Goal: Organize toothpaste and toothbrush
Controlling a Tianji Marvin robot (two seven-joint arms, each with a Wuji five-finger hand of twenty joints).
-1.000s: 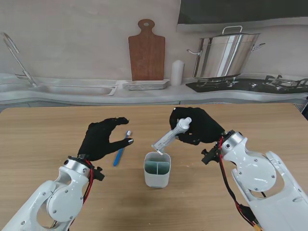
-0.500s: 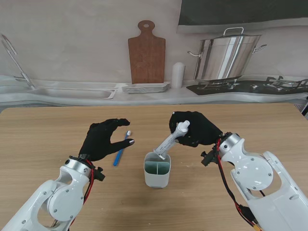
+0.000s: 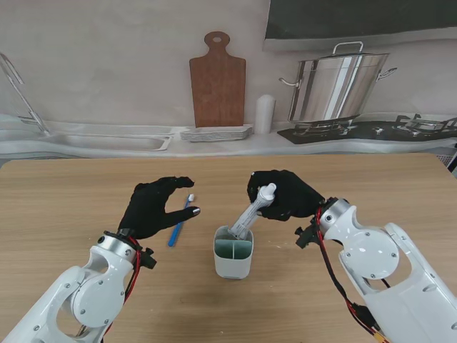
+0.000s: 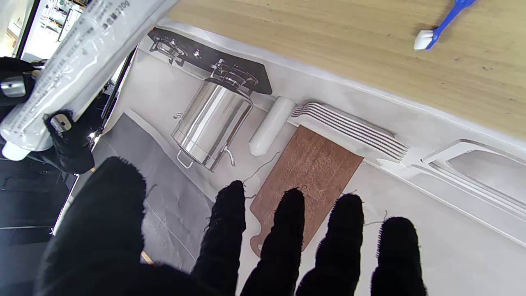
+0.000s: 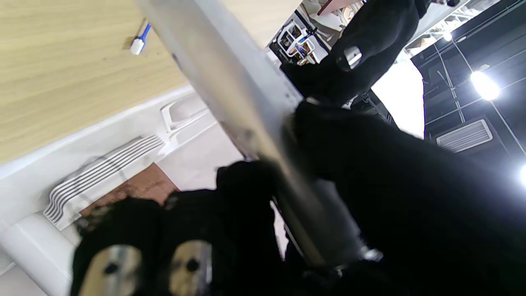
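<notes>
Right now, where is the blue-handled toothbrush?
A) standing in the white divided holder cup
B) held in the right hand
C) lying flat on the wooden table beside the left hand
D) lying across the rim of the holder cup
C: the blue-handled toothbrush lies flat on the wooden table, just right of the open left hand and untouched; the right hand holds only the white toothpaste tube.

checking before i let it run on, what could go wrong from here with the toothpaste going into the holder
1. The toothpaste tube enters the holder at a slant, its lower end at the far rim; pushing on could tip the light holder.
2. The right hand grips only near the cap end, so the tube might pivot or slip on release.
3. The left hand hovers open over the toothbrush, close to the holder; reaching now may crowd the right hand.
</notes>
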